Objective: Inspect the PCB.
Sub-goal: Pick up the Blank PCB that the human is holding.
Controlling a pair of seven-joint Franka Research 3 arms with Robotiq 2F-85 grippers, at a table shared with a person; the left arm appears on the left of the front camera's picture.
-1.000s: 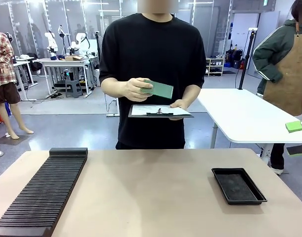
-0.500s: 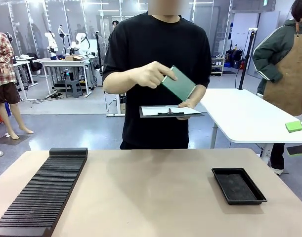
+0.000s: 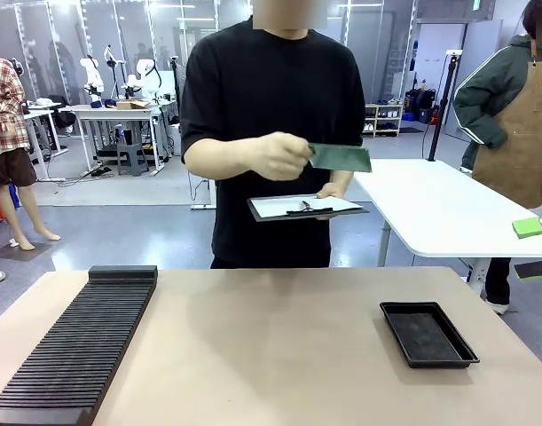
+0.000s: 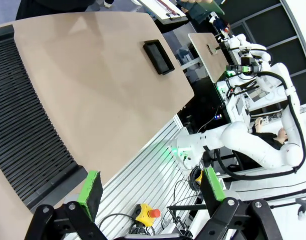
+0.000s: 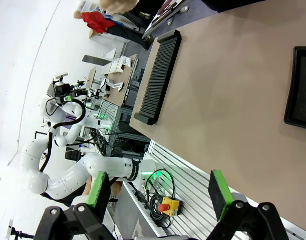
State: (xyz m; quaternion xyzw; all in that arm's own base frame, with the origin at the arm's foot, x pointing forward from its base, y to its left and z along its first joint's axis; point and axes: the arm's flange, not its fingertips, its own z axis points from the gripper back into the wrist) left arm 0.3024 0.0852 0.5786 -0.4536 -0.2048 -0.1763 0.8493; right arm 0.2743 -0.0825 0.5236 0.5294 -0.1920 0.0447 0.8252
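Across the table a person in a black shirt holds the green PCB (image 3: 341,158) nearly flat in one hand (image 3: 275,156), above a dark clipboard (image 3: 306,208) carried in the other hand. My left gripper (image 4: 151,191) hangs open with nothing between its green pads, back over the robot's side of the table edge. My right gripper (image 5: 158,192) is open too and holds nothing, also off the table's near edge.
A long black ribbed rack (image 3: 75,346) lies on the left of the tan table (image 3: 271,355). A shallow black tray (image 3: 428,333) sits at the right. A white table (image 3: 439,209) stands behind, with a second person (image 3: 510,115) beside it.
The person has turned the PCB from a steep tilt to nearly level and moved it to the right, above the clipboard. Both arms have stayed where they were.
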